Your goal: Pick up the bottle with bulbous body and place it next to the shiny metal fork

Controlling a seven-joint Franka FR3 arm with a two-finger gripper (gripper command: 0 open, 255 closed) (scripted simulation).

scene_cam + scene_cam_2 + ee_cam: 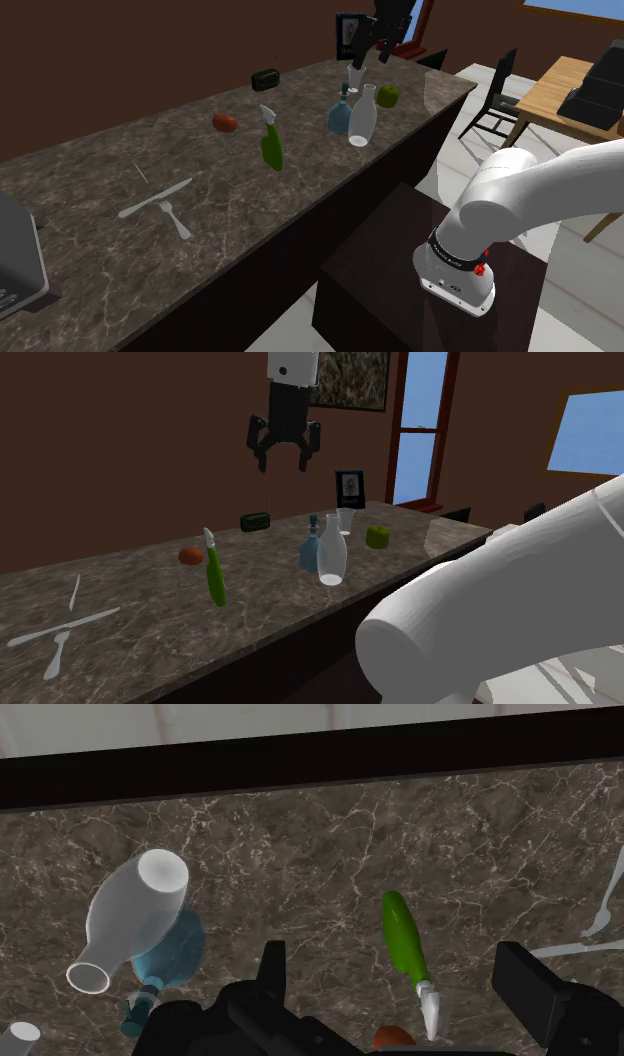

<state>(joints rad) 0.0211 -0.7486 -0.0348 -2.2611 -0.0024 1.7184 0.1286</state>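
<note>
Dark marbled counter [90, 170], long, running along the wall. At the shoulder view's left end, a grey appliance [15, 260], cut off by the edge. Then a fork [176, 220] and knife [152, 199] lying flat, touching or nearly so, with a thin rod [140, 171] just beyond them. Mid-counter: a green spray bottle [270, 140] standing, a red-brown round thing [225, 122] near it, and a small dark box [265, 79] at the back edge. Toward the far end, a blue bottle [341, 112] and white bottle [362, 117] stand side by side, with a glass [354, 75] behind them and a green fruit [388, 96] close by.
</note>
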